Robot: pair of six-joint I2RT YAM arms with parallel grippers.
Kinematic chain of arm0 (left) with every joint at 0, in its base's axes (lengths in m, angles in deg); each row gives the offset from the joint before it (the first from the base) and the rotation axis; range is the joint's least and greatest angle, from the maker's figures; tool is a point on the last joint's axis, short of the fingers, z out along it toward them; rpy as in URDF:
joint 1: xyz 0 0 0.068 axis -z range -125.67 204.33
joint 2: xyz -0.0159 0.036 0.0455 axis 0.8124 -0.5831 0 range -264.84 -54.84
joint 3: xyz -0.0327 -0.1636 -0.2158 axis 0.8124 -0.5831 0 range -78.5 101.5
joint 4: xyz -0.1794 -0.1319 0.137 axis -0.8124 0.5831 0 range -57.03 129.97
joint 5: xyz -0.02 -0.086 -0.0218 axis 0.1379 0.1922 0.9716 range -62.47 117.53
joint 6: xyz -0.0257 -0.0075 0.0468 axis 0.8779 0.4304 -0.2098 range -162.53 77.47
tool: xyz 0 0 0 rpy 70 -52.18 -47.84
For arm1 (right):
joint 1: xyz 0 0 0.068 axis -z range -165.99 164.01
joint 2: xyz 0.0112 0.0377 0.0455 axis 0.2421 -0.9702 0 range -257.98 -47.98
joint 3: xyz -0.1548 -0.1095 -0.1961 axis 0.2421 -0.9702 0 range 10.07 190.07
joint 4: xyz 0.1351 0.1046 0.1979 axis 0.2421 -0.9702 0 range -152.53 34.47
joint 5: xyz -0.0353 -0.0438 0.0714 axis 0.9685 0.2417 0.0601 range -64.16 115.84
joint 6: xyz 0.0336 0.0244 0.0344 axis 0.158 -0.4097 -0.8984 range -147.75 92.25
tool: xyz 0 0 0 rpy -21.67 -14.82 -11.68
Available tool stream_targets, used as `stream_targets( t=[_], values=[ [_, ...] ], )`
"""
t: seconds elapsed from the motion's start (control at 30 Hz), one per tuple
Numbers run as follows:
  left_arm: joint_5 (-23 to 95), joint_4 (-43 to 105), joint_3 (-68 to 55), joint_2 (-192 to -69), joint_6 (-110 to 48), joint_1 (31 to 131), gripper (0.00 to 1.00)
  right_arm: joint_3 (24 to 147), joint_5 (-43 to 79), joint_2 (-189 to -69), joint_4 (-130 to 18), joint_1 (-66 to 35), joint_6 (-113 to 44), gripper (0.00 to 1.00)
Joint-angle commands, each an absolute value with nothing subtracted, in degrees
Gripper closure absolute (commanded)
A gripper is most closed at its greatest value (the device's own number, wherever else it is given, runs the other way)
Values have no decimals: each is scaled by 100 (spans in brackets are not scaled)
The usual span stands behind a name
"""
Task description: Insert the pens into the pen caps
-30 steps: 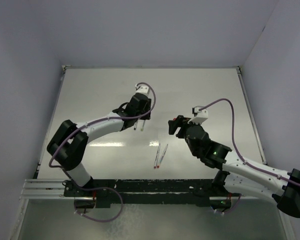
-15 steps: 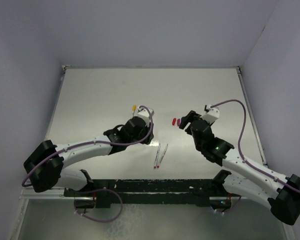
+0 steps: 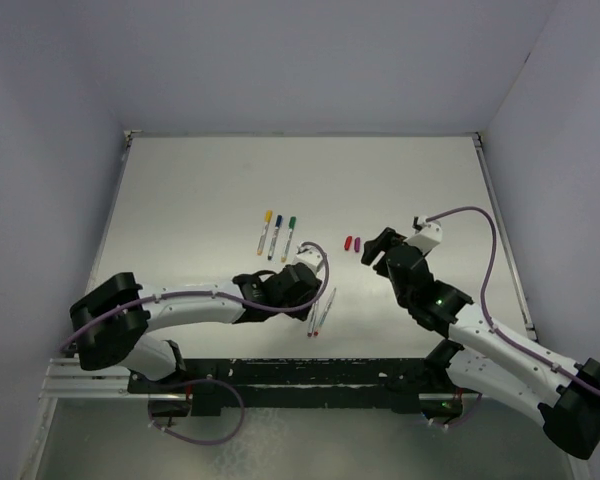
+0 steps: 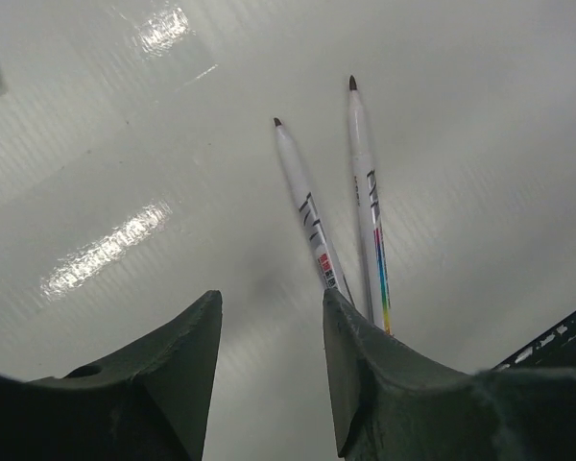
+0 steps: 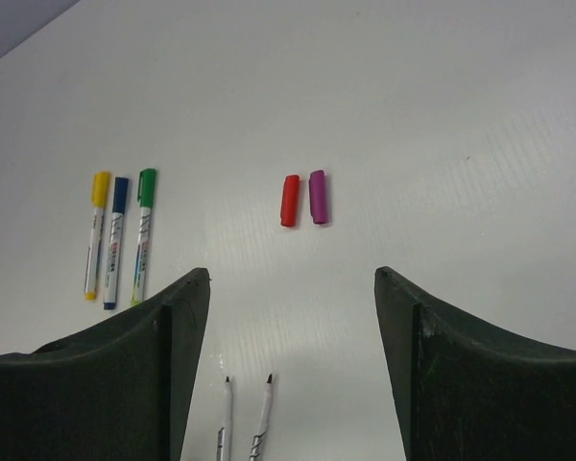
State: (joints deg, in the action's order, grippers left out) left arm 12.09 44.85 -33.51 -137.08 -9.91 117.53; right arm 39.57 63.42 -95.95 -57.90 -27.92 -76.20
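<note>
- Top view: the left gripper is seen low over the table, with its jaws parted and nothing grasped.
- Two bare pens, uncapped, are laid side by side just off the tip of those jaws.
- Three capped pens, with yellow, blue and green caps, are lined up in a row beyond the left jaws, apart from them.
- The right gripper is held with its jaws spread and empty. The red cap and the purple cap are found just ahead of its jaws, close beside each other.
- Left wrist view: the left gripper is released, and bare table shows in the gap.
- The bare pens are noted ahead of the jaws, toward the right finger. Their tips point away and their rear ends are hidden behind that finger.
- Right wrist view: the right gripper is opened wide, with nothing held.
- The red cap and the purple cap are seen ahead of the jaws, in line with the gap. They are parallel, with a sliver of table between them.
- The capped pens are placed ahead and outside the left finger, caps at the far end.
- The tips of the bare pens are seen in the gap between the jaws, pointed toward the caps.
</note>
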Motion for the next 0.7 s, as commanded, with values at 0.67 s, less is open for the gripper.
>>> stream_targets(
  t=[0.67],
  values=[
    [867, 4439, -2750, -14789, -782, 12275, 53, 3894, 6039, -9634, -5597, -2791, -7732, 30]
  ],
)
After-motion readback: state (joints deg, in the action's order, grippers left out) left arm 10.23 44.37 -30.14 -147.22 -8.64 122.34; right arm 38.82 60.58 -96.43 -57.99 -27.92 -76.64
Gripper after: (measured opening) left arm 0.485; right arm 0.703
